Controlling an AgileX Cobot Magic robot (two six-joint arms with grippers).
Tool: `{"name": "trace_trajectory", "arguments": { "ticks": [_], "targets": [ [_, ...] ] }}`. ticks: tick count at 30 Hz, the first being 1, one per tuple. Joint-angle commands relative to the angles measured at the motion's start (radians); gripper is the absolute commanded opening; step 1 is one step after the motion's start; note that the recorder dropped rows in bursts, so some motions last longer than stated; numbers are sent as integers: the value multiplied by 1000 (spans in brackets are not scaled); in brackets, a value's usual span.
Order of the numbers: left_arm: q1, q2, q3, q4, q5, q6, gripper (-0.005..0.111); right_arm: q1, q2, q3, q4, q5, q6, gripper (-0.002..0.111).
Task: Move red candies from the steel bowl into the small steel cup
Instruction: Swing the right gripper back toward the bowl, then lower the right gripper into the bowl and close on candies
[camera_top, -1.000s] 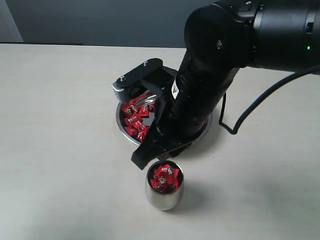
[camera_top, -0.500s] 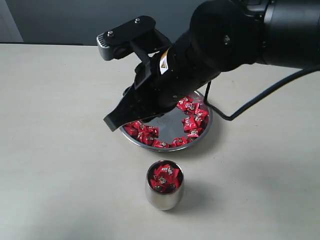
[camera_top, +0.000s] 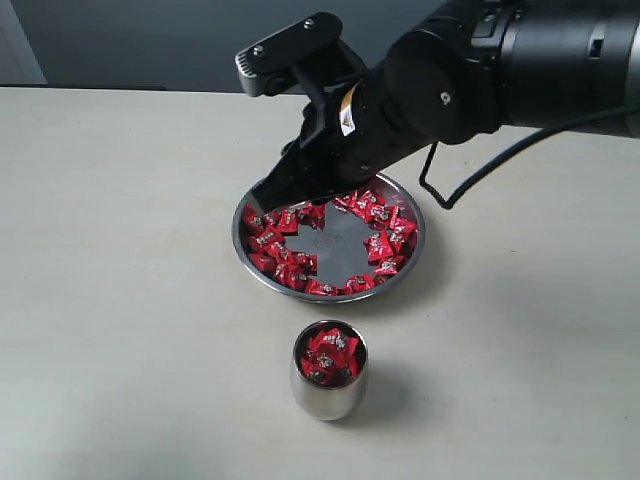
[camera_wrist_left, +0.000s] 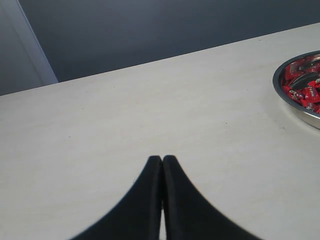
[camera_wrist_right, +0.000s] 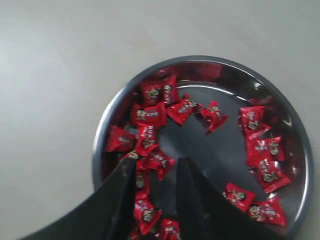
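Observation:
The steel bowl (camera_top: 421, 236) sits mid-table with red candies (camera_top: 278, 248) ringed round its bare bottom. In front of it stands the small steel cup (camera_top: 328, 396), with red candies (camera_top: 330, 354) heaped to its brim. My right gripper (camera_top: 270, 192) hangs high over the bowl's left side. In the right wrist view this gripper (camera_wrist_right: 156, 162) is open, and candies (camera_wrist_right: 150, 116) lie loose in the bowl (camera_wrist_right: 100, 145) under and between its fingers. My left gripper (camera_wrist_left: 162, 158) is shut on nothing, over bare table left of the bowl (camera_wrist_left: 299, 112).
A black cable (camera_top: 470, 175) loops off the right arm over the table right of the bowl. A dark wall (camera_top: 150, 40) runs along the table's far edge. The cup stands a short gap in front of the bowl.
My right arm has swung from just above the cup back over the bowl, and its fingers have come over the bowl's left side. The candies in the bowl show more fully.

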Motion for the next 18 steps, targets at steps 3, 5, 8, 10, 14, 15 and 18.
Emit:
{"name": "trace_trajectory", "arguments": {
  "ticks": [3, 5, 8, 10, 14, 15, 18],
  "targets": [
    [0, -4, -1, 0, -7, -5, 0, -86, 88, 2, -10, -103, 12, 29],
    [0, -4, -1, 0, -7, -5, 0, -86, 113, 0, -17, -128, 4, 29],
    [0, -4, -1, 0, -7, -5, 0, -86, 155, -22, -17, -130, -30, 29],
    [0, -4, -1, 0, -7, -5, 0, -86, 186, -44, -13, -115, -33, 29],
    [0, -4, -1, 0, -7, -5, 0, -86, 250, -105, 52, -36, -86, 35],
    [0, -4, -1, 0, -7, -5, 0, -86, 262, -121, 75, -11, -106, 39],
    [0, -4, -1, 0, -7, -5, 0, -86, 303, -172, 99, 39, -118, 50]
  ]
}}
